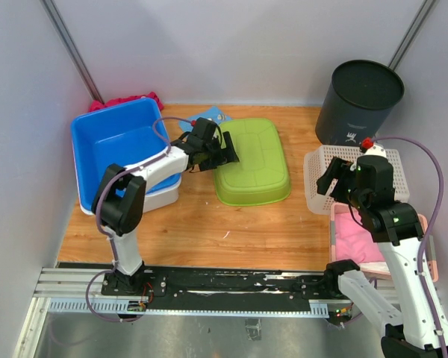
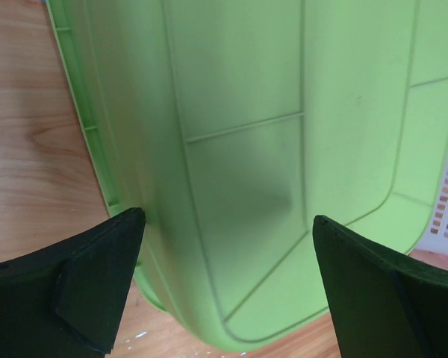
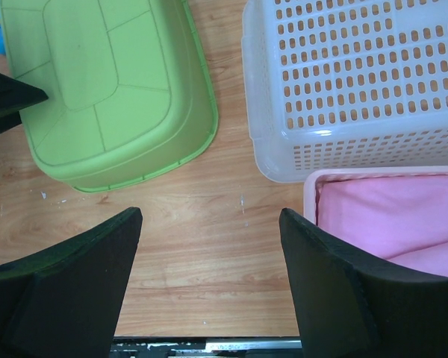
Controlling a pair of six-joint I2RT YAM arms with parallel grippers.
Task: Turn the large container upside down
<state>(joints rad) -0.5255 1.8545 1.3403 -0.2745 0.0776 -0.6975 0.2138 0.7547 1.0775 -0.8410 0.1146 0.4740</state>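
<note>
You have the large container [image 1: 252, 160] lying bottom-up on the table [image 1: 194, 224], about in the middle. To its left stands a tilted tub [image 1: 112, 142], with a lower tub [image 1: 163, 195] under its near right corner. A crumpled cloth [image 1: 123, 101] lies behind them at the far wall. To the right of the container, and apart from it, sits a slotted basket [image 1: 319, 186]. Just beside the basket's near wall is a box [image 1: 336, 224] with a folded cloth [image 1: 358, 235] in it. Behind the basket, in the far right corner, stands a round bin [image 1: 358, 101]. Your left gripper [image 1: 228, 155] hangs over the container's left side. Your right gripper [image 1: 334, 179] is by the basket's left wall.
</note>
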